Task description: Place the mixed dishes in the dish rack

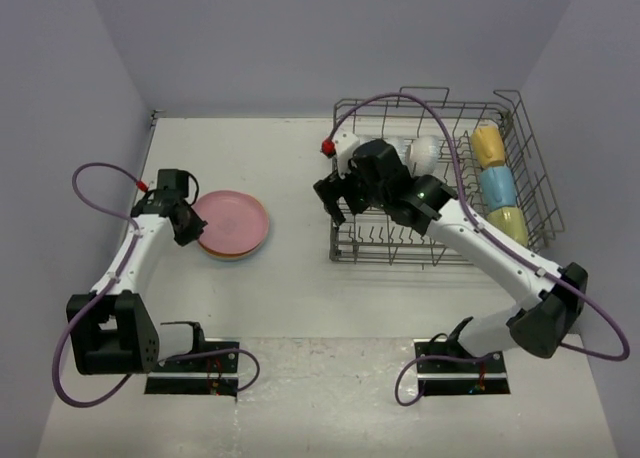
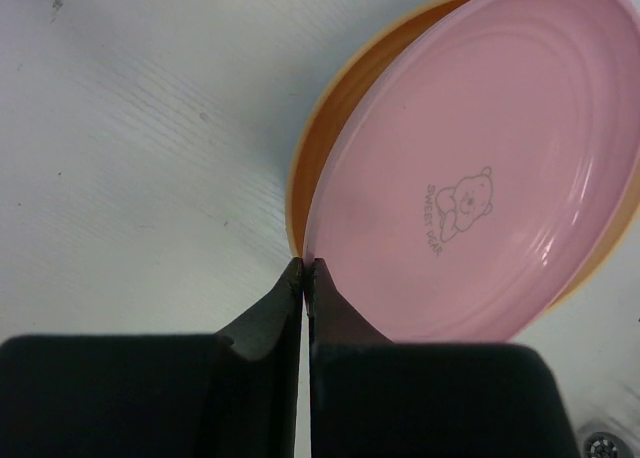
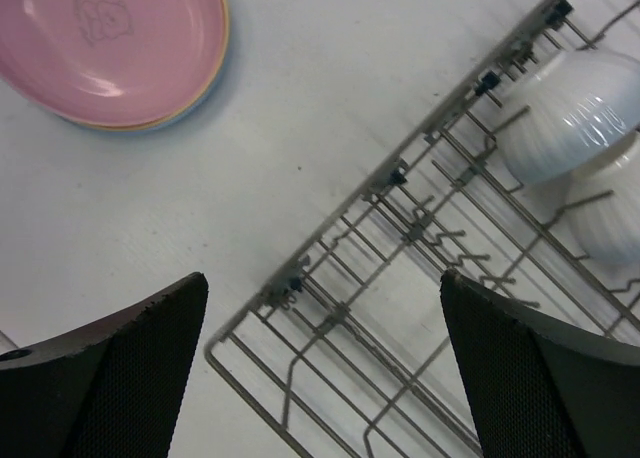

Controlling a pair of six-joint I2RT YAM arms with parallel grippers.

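Dish rack (image 1: 380, 250): grey wire basket on the right half of the bench (image 1: 280, 308). The right arm crosses its near side and hides part of the tines.
Mugs: yellow mug (image 1: 487, 143), light blue mug (image 1: 497, 185) and pale yellow-green mug (image 1: 508, 223) lie in a row along the right side of the rack, each just beside the next.
White bowls (image 3: 575, 98): two show among the tines in the right wrist view, and the lower one is cut off by the frame edge. In the top view the right arm covers most of them, so the count cannot be confirmed.
Plates: pink plate (image 2: 470, 178) tops a stack on the bench, left of the rack and well apart from it. Orange-yellow plate (image 2: 312, 148) shows only as a crescent beneath it. Blue plate (image 3: 205, 96) shows only as a thin edge at the bottom of the stack.
Left claw (image 2: 304, 270): clenched, with the fingertips pressed together right at the near rim of the pink plate. Whether the rim is nipped between them cannot be told.
Right claw (image 3: 322, 276): released, fingers spread wide and grasping nothing. It hovers above the left edge of the rack.
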